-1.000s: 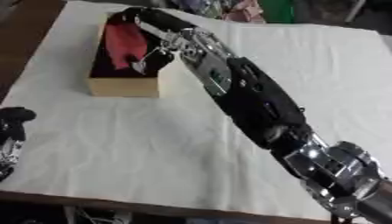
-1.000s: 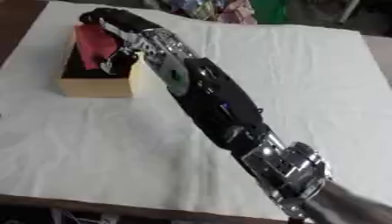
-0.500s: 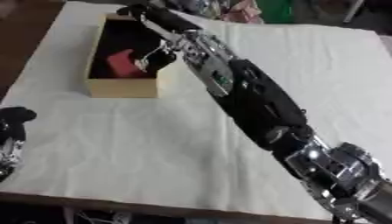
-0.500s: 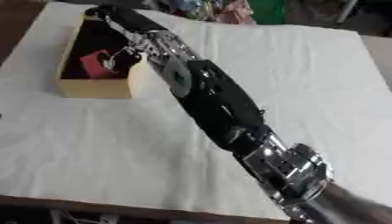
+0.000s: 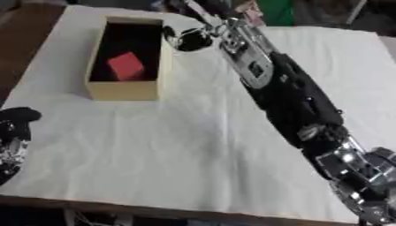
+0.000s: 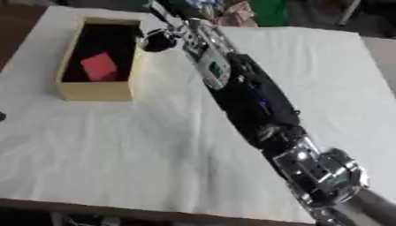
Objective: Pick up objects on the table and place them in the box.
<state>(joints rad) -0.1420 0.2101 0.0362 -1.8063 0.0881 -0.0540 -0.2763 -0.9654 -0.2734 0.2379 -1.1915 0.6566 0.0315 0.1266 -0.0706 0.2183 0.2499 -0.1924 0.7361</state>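
A tan cardboard box (image 5: 127, 90) with a dark inside stands at the table's far left. A red block (image 5: 126, 65) lies tilted on the box floor. My right arm stretches from the lower right corner up across the table. Its right hand (image 5: 188, 39) hovers just outside the box's far right wall, fingers loosely bent and holding nothing. My left hand (image 5: 13, 133) rests at the lower left edge, fingers up and relaxed, away from the box.
A white cloth (image 5: 185, 145) covers the table. Its front edge runs along the bottom of both views. Colourful clutter, green and pink (image 6: 251, 12), lies beyond the far edge. Brown floor (image 5: 27, 31) shows left of the table.
The red block left my right hand and now lies on the box floor. The right hand has drawn back out of the box to its right side.
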